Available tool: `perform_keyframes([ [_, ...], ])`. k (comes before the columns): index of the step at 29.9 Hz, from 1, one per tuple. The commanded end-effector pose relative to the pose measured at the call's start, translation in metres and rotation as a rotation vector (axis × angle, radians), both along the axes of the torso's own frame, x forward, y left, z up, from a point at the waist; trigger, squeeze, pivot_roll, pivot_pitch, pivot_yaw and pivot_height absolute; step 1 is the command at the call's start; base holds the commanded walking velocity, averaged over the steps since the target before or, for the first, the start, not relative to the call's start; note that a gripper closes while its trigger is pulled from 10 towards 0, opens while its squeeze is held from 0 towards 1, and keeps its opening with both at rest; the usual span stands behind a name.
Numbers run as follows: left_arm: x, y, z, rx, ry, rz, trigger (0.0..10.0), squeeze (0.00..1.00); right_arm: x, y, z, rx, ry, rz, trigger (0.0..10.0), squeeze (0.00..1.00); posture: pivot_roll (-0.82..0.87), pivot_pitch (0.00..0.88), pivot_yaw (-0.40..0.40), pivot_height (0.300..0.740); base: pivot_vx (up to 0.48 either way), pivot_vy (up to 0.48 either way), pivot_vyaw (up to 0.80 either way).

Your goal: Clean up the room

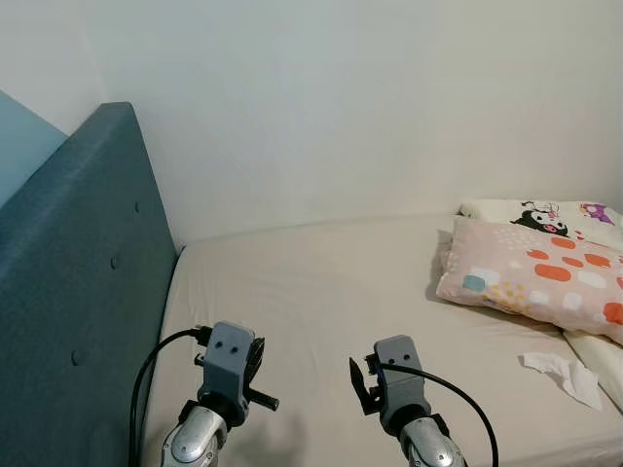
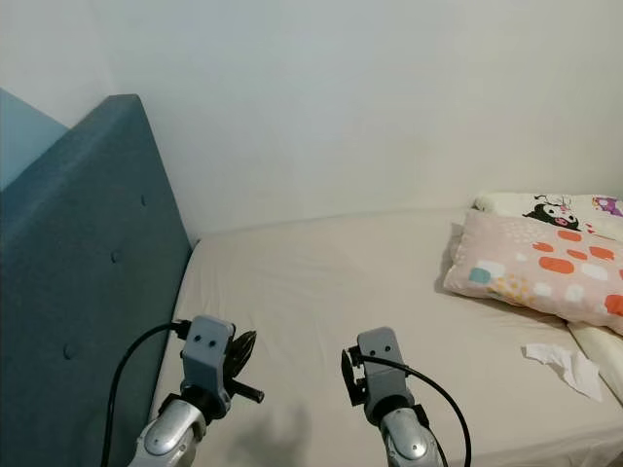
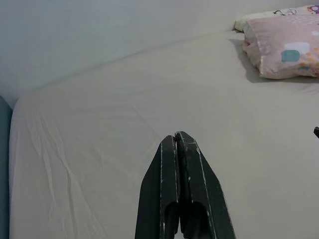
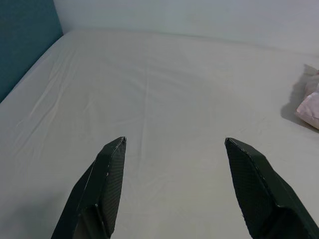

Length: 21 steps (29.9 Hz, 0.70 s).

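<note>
Our left jaws are clenched tight together with nothing between them, and our right jaws stand spread wide and empty. The left gripper [image 3: 179, 137] and the right gripper [image 4: 174, 144] both hover over the bare beige sheet of the bed [image 1: 321, 282], at its near edge. A crumpled white tissue [image 1: 565, 373] lies on the bed at its right side, well apart from both grippers. Just behind the tissue a pink spotted pillow [image 1: 535, 272] rests on the bed, with a cartoon-print pillow [image 1: 545, 216] behind it against the wall. A blue headboard [image 1: 78, 292] stands along the bed's left side.
</note>
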<state>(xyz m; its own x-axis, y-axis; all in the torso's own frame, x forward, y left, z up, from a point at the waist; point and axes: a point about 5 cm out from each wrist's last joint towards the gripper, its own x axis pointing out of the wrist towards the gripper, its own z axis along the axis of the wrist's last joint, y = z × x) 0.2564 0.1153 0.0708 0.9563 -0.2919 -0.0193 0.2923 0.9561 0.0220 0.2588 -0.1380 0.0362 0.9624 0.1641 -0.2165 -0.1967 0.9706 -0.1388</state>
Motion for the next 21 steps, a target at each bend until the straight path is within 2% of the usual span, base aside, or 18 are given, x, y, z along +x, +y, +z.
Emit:
perform_keyframes([
  [1, -0.0005, 0.0018, -0.0033, 0.012, 0.017, 0.005, 10.0, 0.0, -0.0011, 0.0, -0.0007, 0.006, 0.003, -0.003, 10.0, 0.0, 0.03, 0.037, -0.007, 0.74, 0.0, -0.304, 0.0],
  [21, 0.0014, 0.0041, -0.0039, 0.009, 0.026, 0.03, 10.0, 0.0, -0.0003, -0.0005, -0.0011, 0.001, 0.007, -0.004, 10.0, 0.0, 0.03, 0.039, -0.005, 0.74, 0.0, -0.385, 0.0],
])
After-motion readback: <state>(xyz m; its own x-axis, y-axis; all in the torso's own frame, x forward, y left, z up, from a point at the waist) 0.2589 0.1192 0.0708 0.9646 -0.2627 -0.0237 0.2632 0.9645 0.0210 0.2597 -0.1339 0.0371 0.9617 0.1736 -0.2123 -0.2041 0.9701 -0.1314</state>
